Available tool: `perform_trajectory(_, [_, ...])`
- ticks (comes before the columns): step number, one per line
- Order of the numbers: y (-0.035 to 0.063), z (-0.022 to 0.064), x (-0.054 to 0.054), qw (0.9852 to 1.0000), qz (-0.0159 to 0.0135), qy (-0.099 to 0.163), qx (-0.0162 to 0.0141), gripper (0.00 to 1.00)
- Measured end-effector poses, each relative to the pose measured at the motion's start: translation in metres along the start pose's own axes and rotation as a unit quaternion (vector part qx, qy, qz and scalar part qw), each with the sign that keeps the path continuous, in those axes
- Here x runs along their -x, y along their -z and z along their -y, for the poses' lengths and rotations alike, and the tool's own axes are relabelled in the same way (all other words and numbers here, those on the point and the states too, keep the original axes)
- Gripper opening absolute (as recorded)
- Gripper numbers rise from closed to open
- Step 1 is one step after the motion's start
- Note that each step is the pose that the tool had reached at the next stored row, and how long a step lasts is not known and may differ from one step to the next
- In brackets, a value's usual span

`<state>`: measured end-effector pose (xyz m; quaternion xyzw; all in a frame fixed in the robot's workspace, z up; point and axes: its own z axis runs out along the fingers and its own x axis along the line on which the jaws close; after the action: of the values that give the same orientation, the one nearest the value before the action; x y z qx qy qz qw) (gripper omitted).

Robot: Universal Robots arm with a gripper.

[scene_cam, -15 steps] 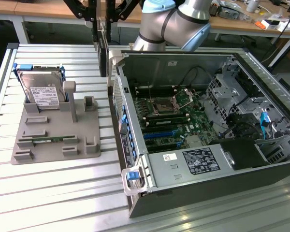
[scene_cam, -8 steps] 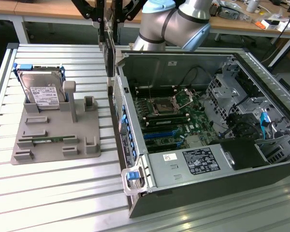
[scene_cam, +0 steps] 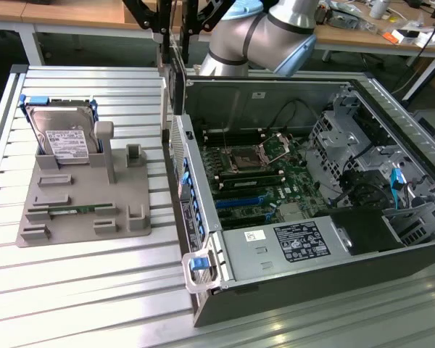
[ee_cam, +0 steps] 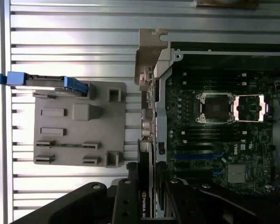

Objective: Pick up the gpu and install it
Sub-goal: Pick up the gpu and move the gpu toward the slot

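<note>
We see the gripper (scene_cam: 172, 29), fingers (ee_cam: 126, 200) clamped on the gpu (scene_cam: 176, 81), at the case wall (scene_cam: 180, 156) (mid-carry); seating it, we judge, demands alignment over a blue slot (scene_cam: 241, 201).

Runs in smooth silver-grey metal along the arm (scene_cam: 275, 32), swelling into rounded grey joint housings, one closed by a pale blue cap (scene_cam: 244, 9). Ends in a matte black pincer (ee_cam: 149, 186) built of flat angular links, with small round holes dotted in rows along the fingers (ee_cam: 126, 200).
</note>
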<state>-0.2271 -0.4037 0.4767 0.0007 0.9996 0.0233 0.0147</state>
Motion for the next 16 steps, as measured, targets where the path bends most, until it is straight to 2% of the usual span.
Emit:
perform_trajectory(10, [-0.0009, 0.0, 0.032, 1.0, 0.0, 0.0, 0.0, 0.27])
perform_trajectory(16, [-0.0014, -0.0001, 0.047, 1.0, 0.0, 0.0, 0.0, 0.27])
